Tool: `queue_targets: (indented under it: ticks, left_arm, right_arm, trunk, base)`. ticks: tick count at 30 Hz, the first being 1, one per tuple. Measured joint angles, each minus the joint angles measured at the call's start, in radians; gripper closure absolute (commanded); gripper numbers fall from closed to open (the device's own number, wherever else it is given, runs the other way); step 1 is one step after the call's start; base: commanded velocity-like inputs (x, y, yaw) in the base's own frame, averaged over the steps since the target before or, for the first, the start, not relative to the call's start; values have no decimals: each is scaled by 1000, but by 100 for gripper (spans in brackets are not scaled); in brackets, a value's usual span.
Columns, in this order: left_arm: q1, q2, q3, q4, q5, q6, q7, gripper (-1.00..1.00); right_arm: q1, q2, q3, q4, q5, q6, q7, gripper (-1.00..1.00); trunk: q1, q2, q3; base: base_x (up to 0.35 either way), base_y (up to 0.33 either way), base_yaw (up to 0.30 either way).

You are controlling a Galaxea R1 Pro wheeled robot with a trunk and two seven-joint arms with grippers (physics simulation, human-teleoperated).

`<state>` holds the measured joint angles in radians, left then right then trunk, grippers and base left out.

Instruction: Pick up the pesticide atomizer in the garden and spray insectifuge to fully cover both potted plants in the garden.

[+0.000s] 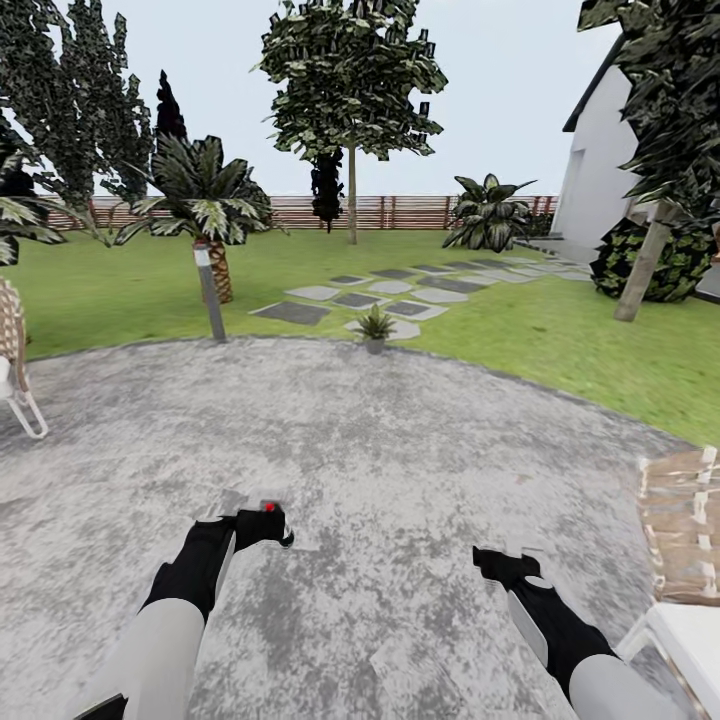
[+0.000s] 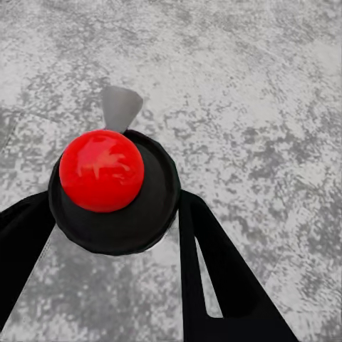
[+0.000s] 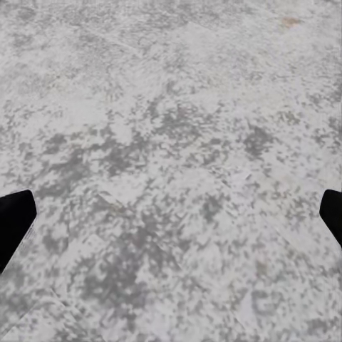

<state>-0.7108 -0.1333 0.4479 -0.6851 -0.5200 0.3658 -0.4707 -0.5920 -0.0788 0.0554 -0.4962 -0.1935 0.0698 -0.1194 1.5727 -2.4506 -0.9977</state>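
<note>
Low ahead, left tool (image 1: 262, 524) clamps the pesticide atomizer (image 2: 114, 191); right tool (image 1: 497, 566) spread apart.

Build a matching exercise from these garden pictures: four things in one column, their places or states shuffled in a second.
1. small green potted plant in a pale pot
2. left gripper
3. right gripper
4. grey bollard lamp

a. open over bare paving
b. shut on the red-topped spray bottle
c. at the patio's far edge by the stepping slabs
d. beside the small palm

Pairs: 1-c, 2-b, 3-a, 4-d.

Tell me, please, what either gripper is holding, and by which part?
The left gripper clasps the red-knobbed, dark-topped pesticide atomizer around its head, a finger on each side. The right gripper holds nothing.
</note>
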Motion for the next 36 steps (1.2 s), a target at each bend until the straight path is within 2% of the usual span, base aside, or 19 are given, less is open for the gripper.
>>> queue_targets:
  ticks: [36]
  left_arm:
    - [0, 0, -1, 0, 0, 0, 0, 100]
  right_arm:
    - [0, 0, 0, 0, 0, 0, 0, -100]
  trunk:
    - [0, 0, 0]
  base:
    - [338, 0, 0]
